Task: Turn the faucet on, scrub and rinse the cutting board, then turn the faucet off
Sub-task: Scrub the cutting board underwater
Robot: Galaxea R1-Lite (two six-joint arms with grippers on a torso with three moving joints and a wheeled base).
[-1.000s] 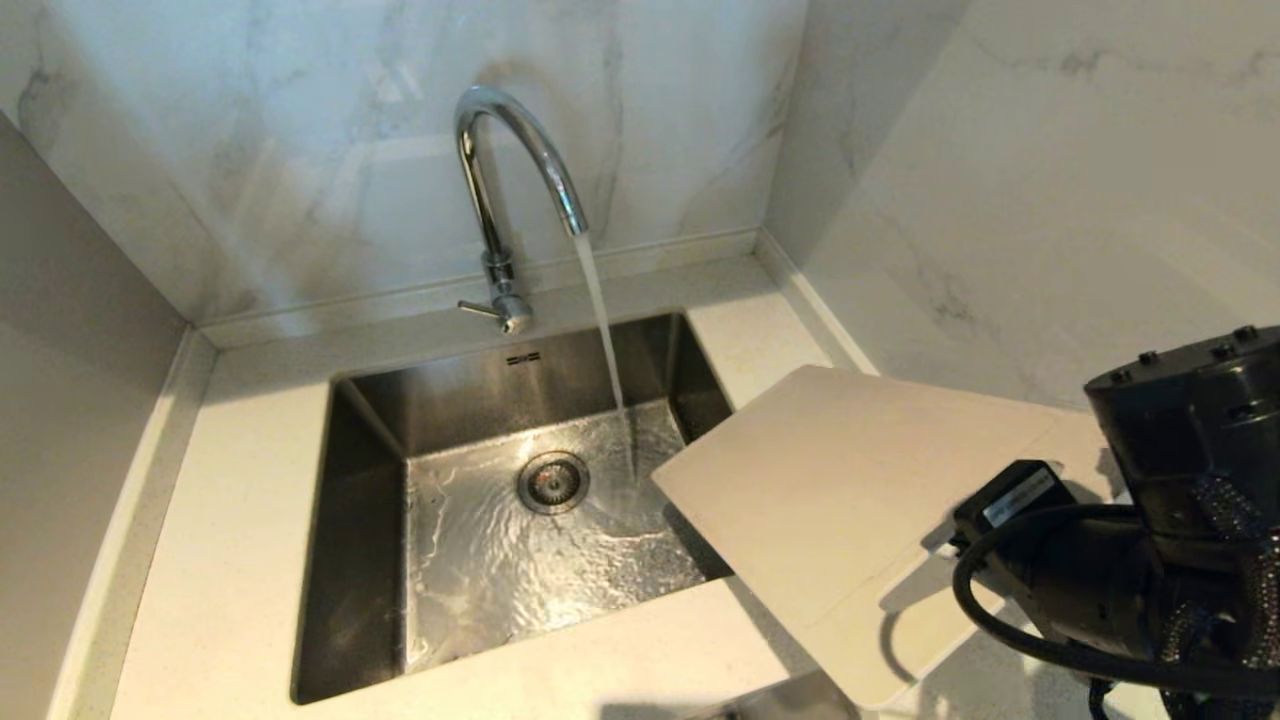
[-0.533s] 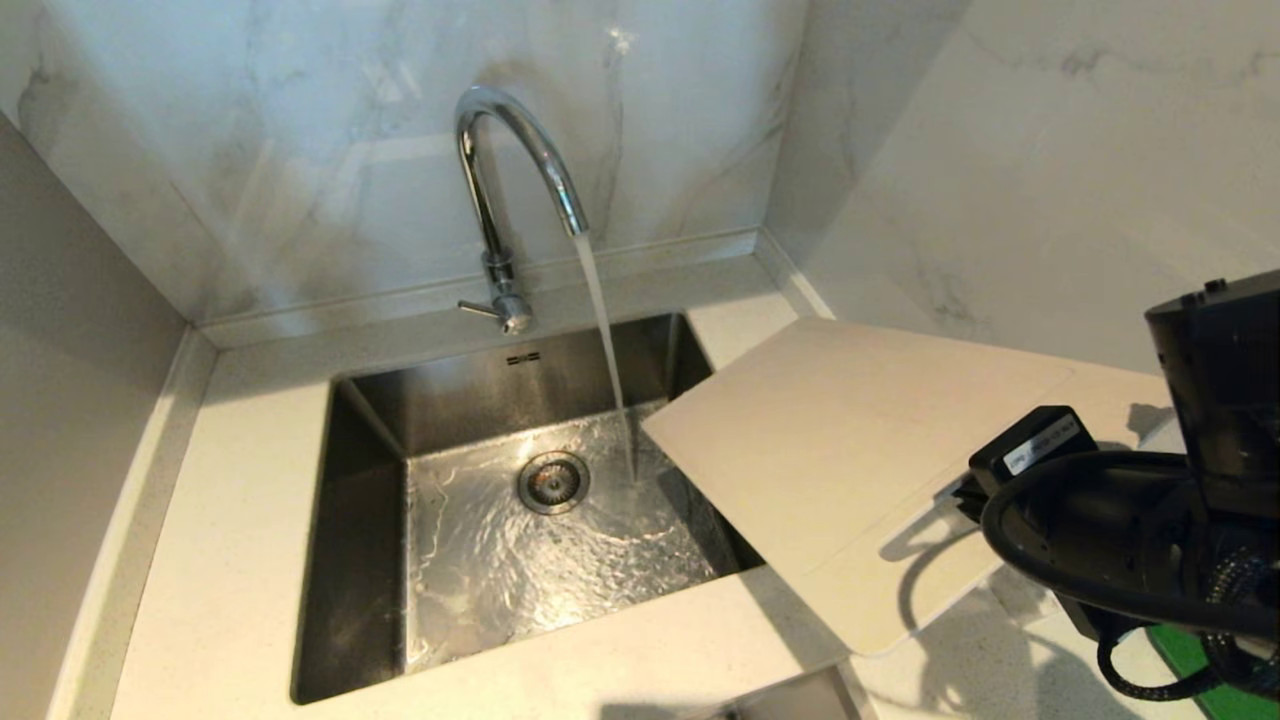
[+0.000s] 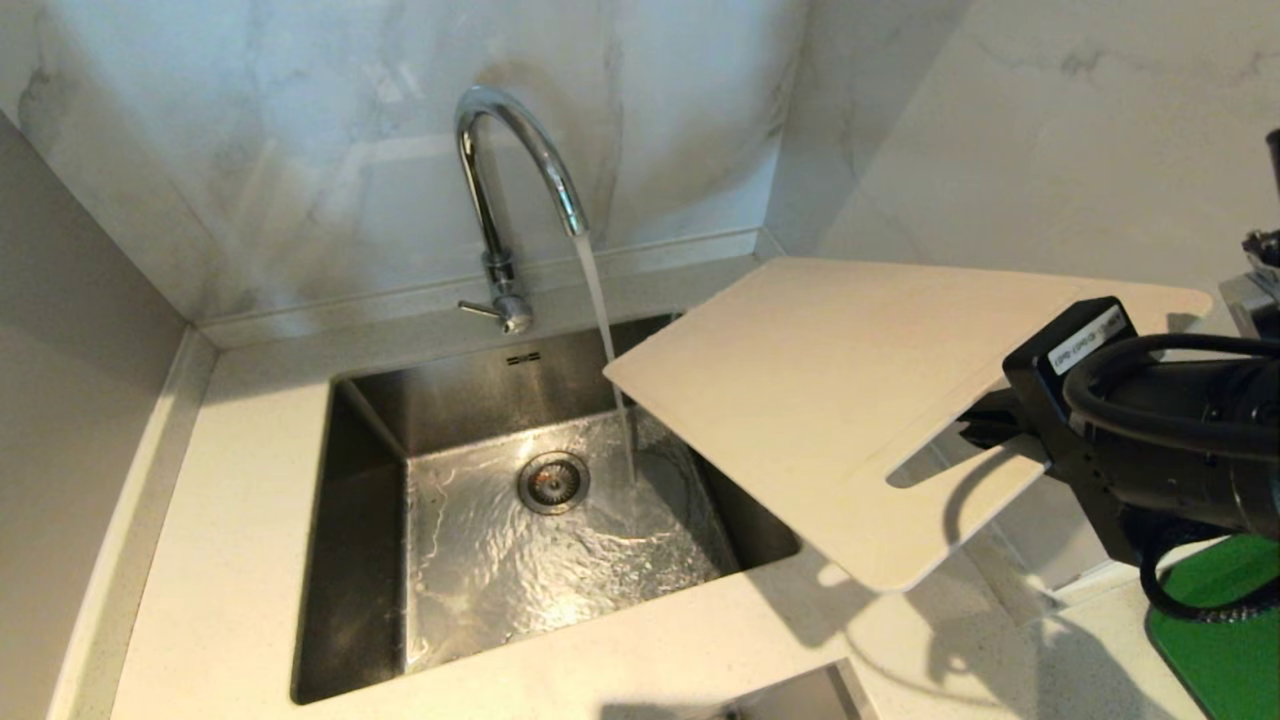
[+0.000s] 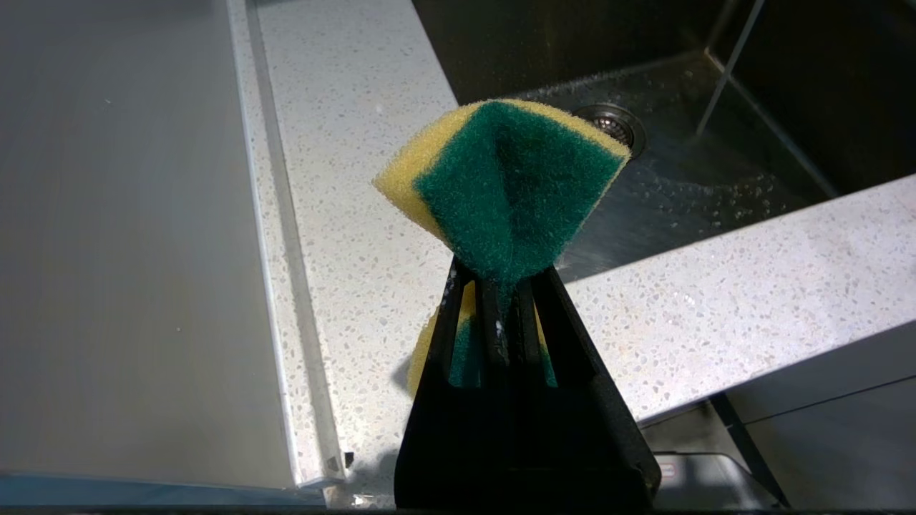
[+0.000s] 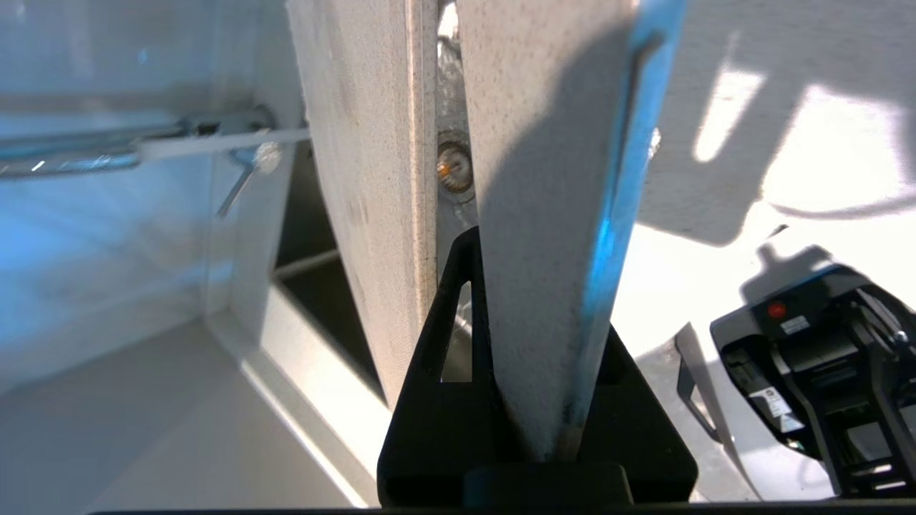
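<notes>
The right gripper (image 5: 533, 400) is seen clamped narrow on the cutting board (image 3: 830, 400), its black fingers (image 5: 436, 357) pinching the strip beside the long slot handle. In the head view that gripper (image 3: 985, 430) is found at the right of the scene, and the board is held off the counter, tilted, its far-left corner reaching out over the right side of the sink (image 3: 350, 560). That corner is seen just beside the stream of water (image 3: 605, 340); whether the water touches it cannot be told. One board is counted, off-white, with rounded corners.

The left gripper (image 4: 501, 300) is shown only in its own wrist view, squeezed tight on one sponge (image 4: 508, 186), yellow foam with a green scouring face, folded by the grip. It is held above the speckled countertop (image 4: 358, 214) at the sink's near-left rim.

Further out, one faucet (image 3: 510, 190) is counted, a chrome gooseneck at the far edge of the sink, its short lever (image 3: 490, 310) pointing left. Water is poured from the spout onto the steel floor of the basin, just right of the single round drain (image 3: 552, 482). One green slab (image 3: 1215, 640) is glimpsed at the near right, lying on the counter beneath the right arm. Marble-patterned walls (image 3: 300, 150) are seen behind and to the right.
</notes>
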